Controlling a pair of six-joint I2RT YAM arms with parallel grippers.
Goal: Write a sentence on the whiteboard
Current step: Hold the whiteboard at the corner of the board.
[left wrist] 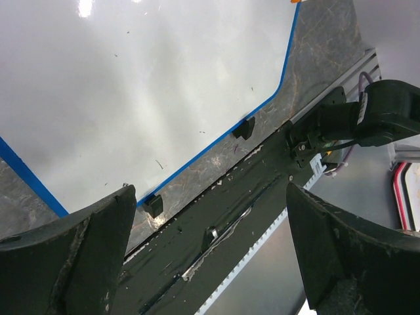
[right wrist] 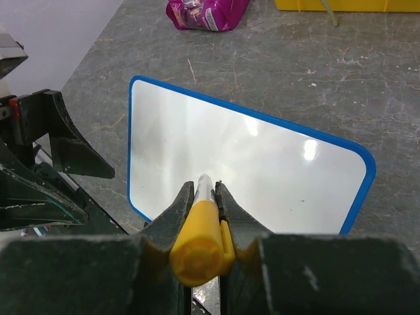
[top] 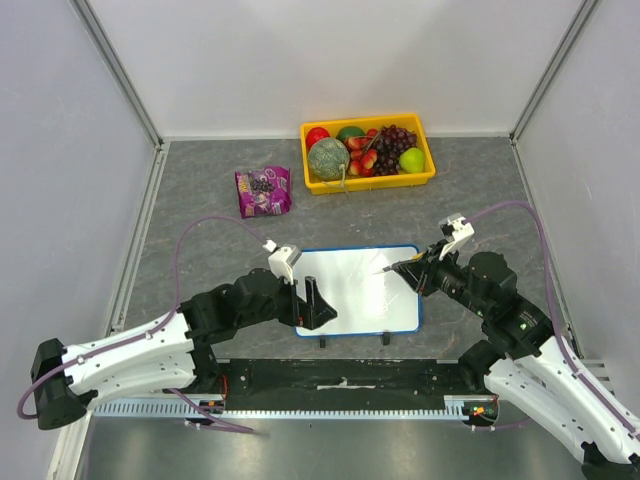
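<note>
The whiteboard lies flat on the grey table between the arms, white with a blue rim and small black feet. No orange sentence shows on it; its surface is blank apart from tiny dark specks. My right gripper is shut on a marker with a yellow cap end, its tip pointing at the board's right part from well above. In the right wrist view the board lies under the marker. My left gripper is open and empty over the board's near left edge.
A yellow tray of fruit stands at the back. A purple snack bag lies to its left. The black mounting rail runs along the near edge, just in front of the board's feet. White walls enclose the table.
</note>
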